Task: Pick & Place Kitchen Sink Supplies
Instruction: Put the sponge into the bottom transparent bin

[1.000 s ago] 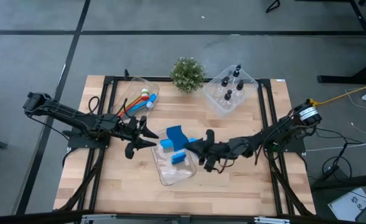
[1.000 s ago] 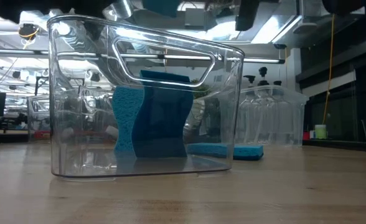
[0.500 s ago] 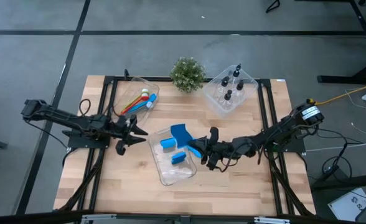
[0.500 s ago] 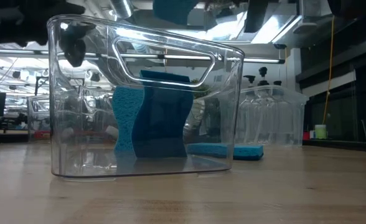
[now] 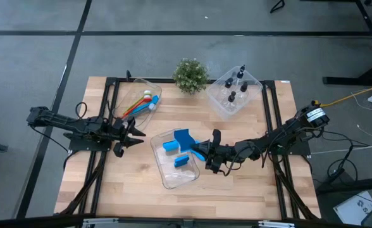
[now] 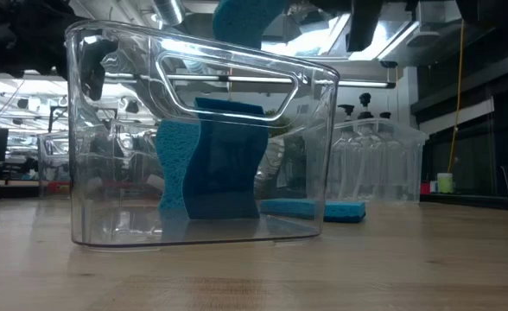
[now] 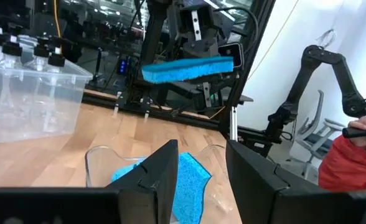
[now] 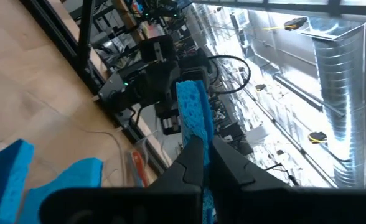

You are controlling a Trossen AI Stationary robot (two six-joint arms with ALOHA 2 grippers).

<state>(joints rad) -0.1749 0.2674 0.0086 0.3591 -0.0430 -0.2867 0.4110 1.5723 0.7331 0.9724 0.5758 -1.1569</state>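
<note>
Sponge (image 5: 184,137) pinched in the right gripper (image 5: 199,151) above the clear bin (image 5: 173,172) in the middle of the table (image 5: 249,183).

The right gripper's fingers are pressed onto the blue sponge, holding it over the bin's right rim; two more sponge pieces (image 5: 181,161) lie inside the bin. The left gripper (image 5: 133,133) hangs just left of the bin, fingers spread and holding nothing. Brushes (image 5: 138,104) lie in a bin at the far left, bottles (image 5: 232,96) in a bin at the far right, beside a plant (image 5: 190,75).
</note>
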